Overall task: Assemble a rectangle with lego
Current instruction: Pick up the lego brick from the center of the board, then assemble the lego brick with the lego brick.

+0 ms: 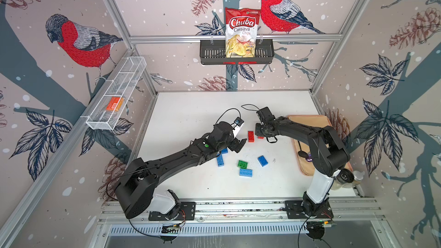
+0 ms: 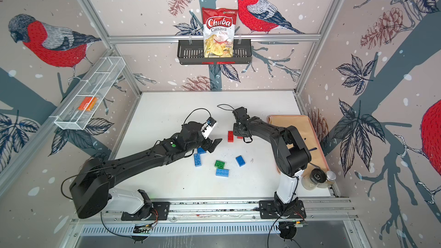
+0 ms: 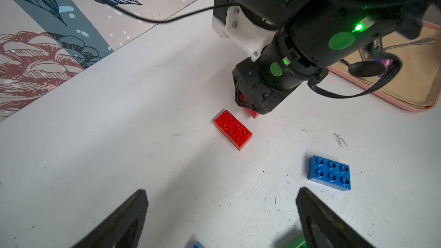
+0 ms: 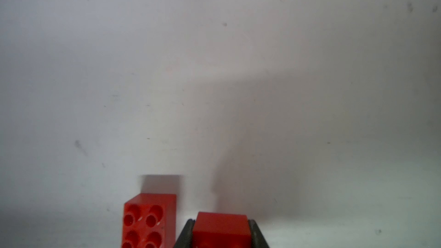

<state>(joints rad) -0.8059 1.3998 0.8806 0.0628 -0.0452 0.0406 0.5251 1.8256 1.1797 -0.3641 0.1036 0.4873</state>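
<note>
A long red lego brick lies on the white table. Right beside it sits a second red brick, with my right gripper shut on it at table level. My left gripper hovers open and holds nothing, a little nearer than the red bricks. Closer to the front lie a green brick, a light blue brick and a blue brick. Two more blue bricks are partly hidden under the left arm.
A pink tray holding spoons lies along the table's right side, with jars at its near end. On the left wall hangs a white wire mesh basket with an orange box. A black basket with a chips bag hangs on the back wall.
</note>
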